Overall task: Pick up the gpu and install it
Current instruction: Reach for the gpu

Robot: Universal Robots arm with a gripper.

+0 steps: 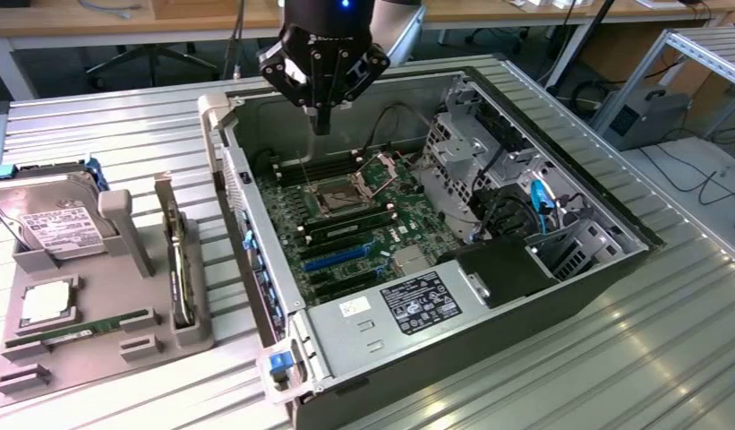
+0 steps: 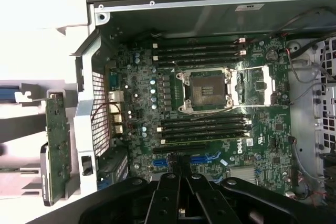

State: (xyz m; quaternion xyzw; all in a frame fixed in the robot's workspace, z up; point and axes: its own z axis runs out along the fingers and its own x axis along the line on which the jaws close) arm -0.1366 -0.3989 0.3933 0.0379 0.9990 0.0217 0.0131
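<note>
The gpu (image 1: 175, 269) stands on edge in a slot of the grey parts holder (image 1: 126, 228), at the exterior view's left of the open computer case (image 1: 262, 116). The wrist view catches it as a thin board with a silvery end bracket (image 2: 56, 142) just outside the case wall. My gripper (image 1: 323, 121) hangs above the far part of the motherboard (image 1: 343, 224), near the memory slots, well apart from the gpu. Its dark fingers (image 2: 169, 190) are pressed together, shut, with nothing between them. Blue expansion slots (image 2: 206, 158) lie just beyond the fingertips.
The holder also carries a silver hard drive (image 1: 55, 219), a processor (image 1: 45, 305) and a green memory stick (image 1: 87, 330). Inside the case are the open processor socket (image 2: 206, 90), a drive cage (image 1: 463, 157) and cables (image 1: 541, 202). The slatted metal table (image 1: 105, 134) surrounds everything.
</note>
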